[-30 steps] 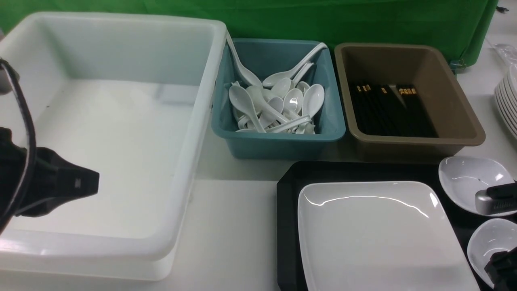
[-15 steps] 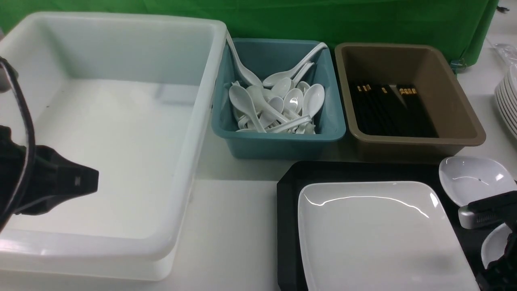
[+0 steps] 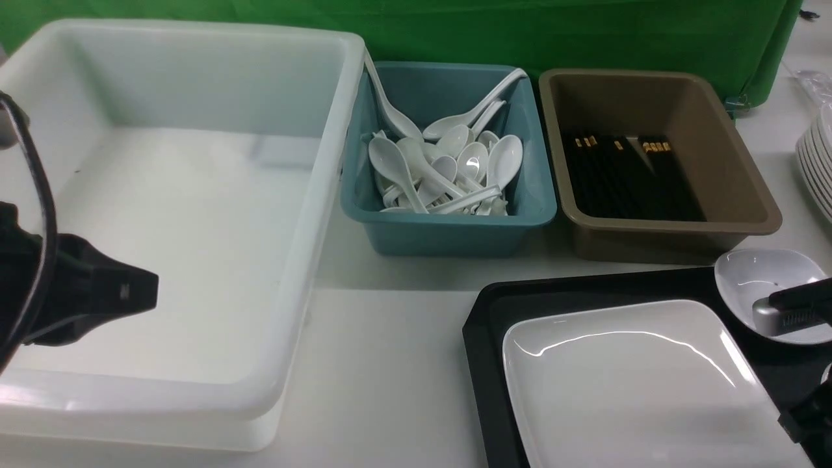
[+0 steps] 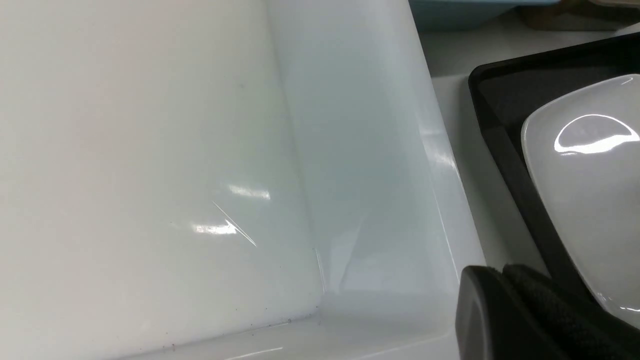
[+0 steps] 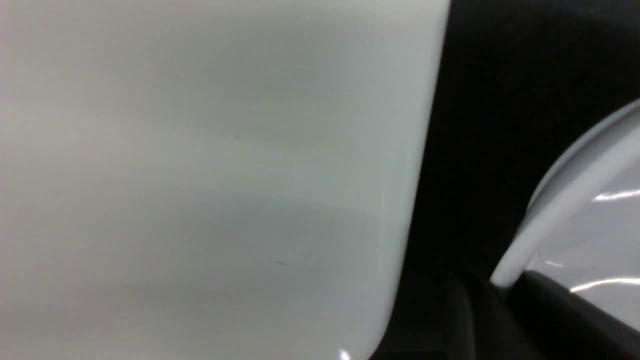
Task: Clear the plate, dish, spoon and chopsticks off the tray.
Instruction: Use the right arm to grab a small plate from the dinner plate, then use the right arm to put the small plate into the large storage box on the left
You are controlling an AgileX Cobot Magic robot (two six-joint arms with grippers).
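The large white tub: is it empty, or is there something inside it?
Empty, as far as seen. The white tub shows only bare, glossy floor in the front and left wrist views.

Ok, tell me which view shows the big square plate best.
Front view: most of the plate shows, lying on the tray. Left wrist catches one curved edge; right wrist, a blurred close-up of one corner.

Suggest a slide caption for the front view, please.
A white plate on the black tray, beside a white tub and before a teal spoon bin and brown chopstick bin.
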